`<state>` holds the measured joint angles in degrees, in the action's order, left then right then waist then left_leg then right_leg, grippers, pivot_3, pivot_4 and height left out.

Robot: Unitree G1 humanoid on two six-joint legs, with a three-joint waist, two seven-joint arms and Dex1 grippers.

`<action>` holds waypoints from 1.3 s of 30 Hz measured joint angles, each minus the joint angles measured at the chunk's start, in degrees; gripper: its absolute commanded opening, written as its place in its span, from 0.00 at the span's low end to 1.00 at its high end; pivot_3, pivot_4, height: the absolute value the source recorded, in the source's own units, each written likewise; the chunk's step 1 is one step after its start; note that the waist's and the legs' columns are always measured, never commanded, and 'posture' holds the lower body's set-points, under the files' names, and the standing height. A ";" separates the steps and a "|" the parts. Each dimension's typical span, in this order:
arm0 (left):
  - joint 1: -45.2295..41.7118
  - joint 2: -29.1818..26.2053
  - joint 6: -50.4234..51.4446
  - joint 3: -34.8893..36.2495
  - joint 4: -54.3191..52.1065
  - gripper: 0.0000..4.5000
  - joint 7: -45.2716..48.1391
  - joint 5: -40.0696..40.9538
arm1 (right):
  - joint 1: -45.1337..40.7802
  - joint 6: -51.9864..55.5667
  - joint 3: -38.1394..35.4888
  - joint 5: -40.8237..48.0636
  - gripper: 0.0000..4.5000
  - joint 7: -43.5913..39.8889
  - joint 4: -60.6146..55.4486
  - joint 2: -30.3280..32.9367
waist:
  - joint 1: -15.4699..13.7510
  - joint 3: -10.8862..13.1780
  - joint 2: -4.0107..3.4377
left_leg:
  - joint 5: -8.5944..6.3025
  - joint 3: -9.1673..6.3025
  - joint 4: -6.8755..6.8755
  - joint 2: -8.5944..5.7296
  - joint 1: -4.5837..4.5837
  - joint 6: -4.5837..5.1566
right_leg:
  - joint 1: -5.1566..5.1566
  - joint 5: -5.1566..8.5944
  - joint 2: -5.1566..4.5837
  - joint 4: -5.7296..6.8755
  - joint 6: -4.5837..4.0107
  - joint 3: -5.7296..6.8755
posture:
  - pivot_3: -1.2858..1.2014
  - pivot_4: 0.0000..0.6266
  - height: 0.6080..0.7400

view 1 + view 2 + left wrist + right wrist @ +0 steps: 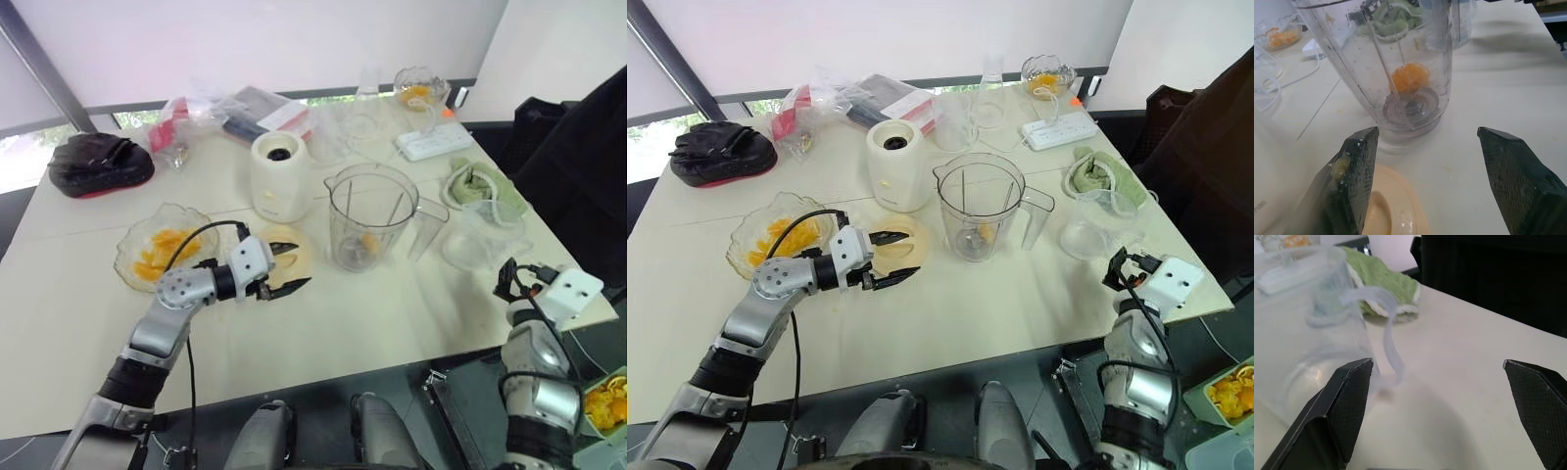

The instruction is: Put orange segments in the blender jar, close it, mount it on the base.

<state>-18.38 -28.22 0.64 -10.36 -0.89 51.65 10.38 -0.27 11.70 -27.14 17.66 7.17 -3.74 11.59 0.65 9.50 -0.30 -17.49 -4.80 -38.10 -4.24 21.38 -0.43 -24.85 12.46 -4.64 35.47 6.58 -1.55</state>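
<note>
— One piece in the jar, is that right?
— Yes, one orange segment (pixel 1409 77) lies at the bottom of the blender jar (pixel 370 215), which stands lidless at the centre of my head view. The base (pixel 280 176) stands just to its upper left.
— And the lid?
— I see the lid (pixel 294 257) lying flat on the tabletop (pixel 392 313), left of the jar. My left jaws hover over it, part open, holding nothing.
— The other fruit?
— More orange segments (pixel 157 257) sit in the glass bowl (pixel 201 223), left of centre.
— Right arm?
— My right jaws are at the lower right of the frame, by the tabletop's edge, wide apart and empty, facing a clear pitcher (pixel 1312 347) with a green cloth (pixel 1386 284) beyond it.
</note>
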 measured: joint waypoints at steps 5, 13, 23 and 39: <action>-1.97 0.18 -0.36 0.01 2.66 0.74 0.50 -0.05 | 7.37 6.57 2.24 0.60 0.99 -3.65 -10.86 1.23 | 0.07 0.00 -0.01 | -0.01 0.03 -0.03 0.00 -0.01 0.01 | 0.05 0.00 0.00 -0.05 0.00 0.00 | 0.52 0.24 1.00; -8.92 -2.27 -3.89 0.30 11.15 0.74 3.65 -1.33 | 13.34 17.81 5.80 6.86 0.99 -17.89 -29.02 12.71 | -1.56 -0.01 -0.08 | -0.01 -0.25 -0.06 0.00 0.00 0.02 | 0.20 0.03 0.08 -0.09 0.02 0.19 | 0.52 0.24 1.00; -24.44 -6.15 -9.11 -0.89 30.48 0.74 18.46 -3.19 | 13.13 30.48 6.44 14.73 0.99 -29.46 -39.67 28.20 | -1.32 0.06 0.05 | -0.06 -0.11 -0.18 0.00 -0.02 0.11 | 0.31 0.03 0.07 -0.25 0.04 0.21 | 0.52 0.24 1.00; -47.45 2.70 -24.82 -9.23 72.99 0.74 25.50 -20.41 | -4.50 42.09 19.83 23.20 0.99 -29.59 -49.66 33.17 | -1.38 0.44 1.08 | -0.18 -0.08 -0.30 0.00 0.10 0.33 | 0.28 0.01 0.01 -0.27 0.07 0.26 | 0.52 0.24 1.00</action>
<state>-65.83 -25.52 -24.18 -19.59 72.10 77.15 -10.03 -4.77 53.78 -7.31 40.86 -22.42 -53.40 44.76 -0.73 9.95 0.78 -17.67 -4.88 -38.40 -4.25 21.48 -0.10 -24.57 12.48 -4.63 35.20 6.65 -1.28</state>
